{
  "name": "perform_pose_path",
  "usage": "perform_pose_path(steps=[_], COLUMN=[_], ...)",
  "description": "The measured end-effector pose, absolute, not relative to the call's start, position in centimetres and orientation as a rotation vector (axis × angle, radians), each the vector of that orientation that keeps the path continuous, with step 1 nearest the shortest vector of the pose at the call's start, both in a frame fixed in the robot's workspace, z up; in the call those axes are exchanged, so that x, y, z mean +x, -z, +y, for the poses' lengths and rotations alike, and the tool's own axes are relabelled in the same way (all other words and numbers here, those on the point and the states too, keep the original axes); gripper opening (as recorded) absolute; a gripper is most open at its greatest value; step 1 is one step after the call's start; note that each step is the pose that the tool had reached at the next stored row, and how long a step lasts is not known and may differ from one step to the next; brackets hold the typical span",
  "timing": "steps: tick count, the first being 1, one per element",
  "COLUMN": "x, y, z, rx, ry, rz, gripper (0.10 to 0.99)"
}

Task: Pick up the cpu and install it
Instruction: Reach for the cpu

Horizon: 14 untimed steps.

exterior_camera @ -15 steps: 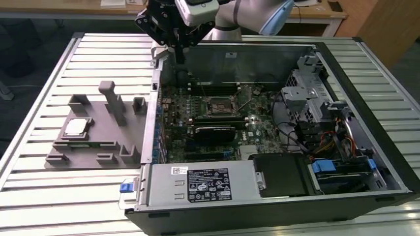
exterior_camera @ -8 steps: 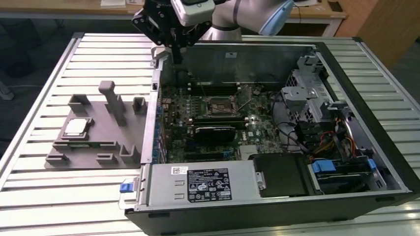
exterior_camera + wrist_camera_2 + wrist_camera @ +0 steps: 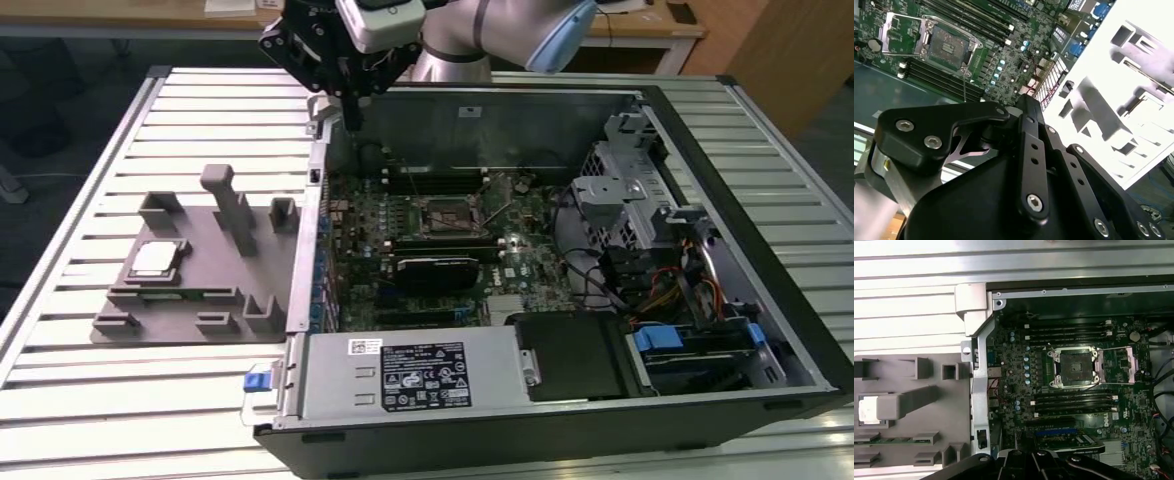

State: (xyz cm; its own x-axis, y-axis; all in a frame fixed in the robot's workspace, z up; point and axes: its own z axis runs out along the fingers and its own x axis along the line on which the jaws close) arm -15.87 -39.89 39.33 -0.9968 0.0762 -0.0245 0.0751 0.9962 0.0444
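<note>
Gripper [image 3: 352,112], jaws closed and empty, above the motherboard's rear-port end; cpu [image 3: 154,258] seated in the fixture tray [image 3: 214,278]. Risk: an approach clipping the tall post [image 3: 228,205] beside the cpu.

- Taking the open motherboard socket [image 3: 1076,367] as dial centre, the dark case wall [image 3: 1079,297] is marking twelve o'clock.
- The socket's load plate [image 3: 1121,365] is lying swung open at three o'clock.
- Memory slots [image 3: 1069,330] are running in rows at twelve and six o'clock.
- The grey fixture tray [image 3: 914,445] is lying outside the case at nine o'clock.
- The cpu [image 3: 869,410] is sitting in the tray, just beside a long post [image 3: 909,402], well apart from the socket.
</note>
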Motion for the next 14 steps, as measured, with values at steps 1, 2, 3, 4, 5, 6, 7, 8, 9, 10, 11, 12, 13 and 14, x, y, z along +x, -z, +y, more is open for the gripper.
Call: perform_pose_path(steps=[1, 2, 3, 4, 5, 6, 7, 8, 9, 10, 11, 12, 13, 14], x=[-15.9, -16.0, -16.1, -16.1, -16.2, -16.3, -16.4, -16.5, -16.6, -16.6, -16.8, -16.9, -17.0, -17.1], y=[-39.3, -39.3, -39.3, -39.3, -39.3, -39.3, -39.3, -39.3, -39.3, -39.3, -39.3, -39.3, -39.3, -39.3], z=[-39.9, -39.9, -39.9, -39.9, -39.9, -39.9, -39.9, -39.9, -39.9, -39.9, -39.9, -39.9, -39.9, -39.9], rx=[0.118, 0.118, 0.118, 0.118, 0.118, 0.118, 0.118, 0.118, 0.118, 0.118, 0.118, 0.118, 0.118, 0.118], ry=[-0.068, -0.068, -0.068, -0.068, -0.068, -0.068, -0.068, -0.068, -0.068, -0.068, -0.068, -0.068, -0.068, -0.068], rz=[3.112, 3.112, 3.112, 3.112, 3.112, 3.113, 3.113, 3.113, 3.112, 3.112, 3.112, 3.112, 3.112, 3.112], gripper=[0.106, 0.106, 0.106, 0.106, 0.106, 0.106, 0.106, 0.106, 0.106, 0.106, 0.106, 0.106, 0.106, 0.106])
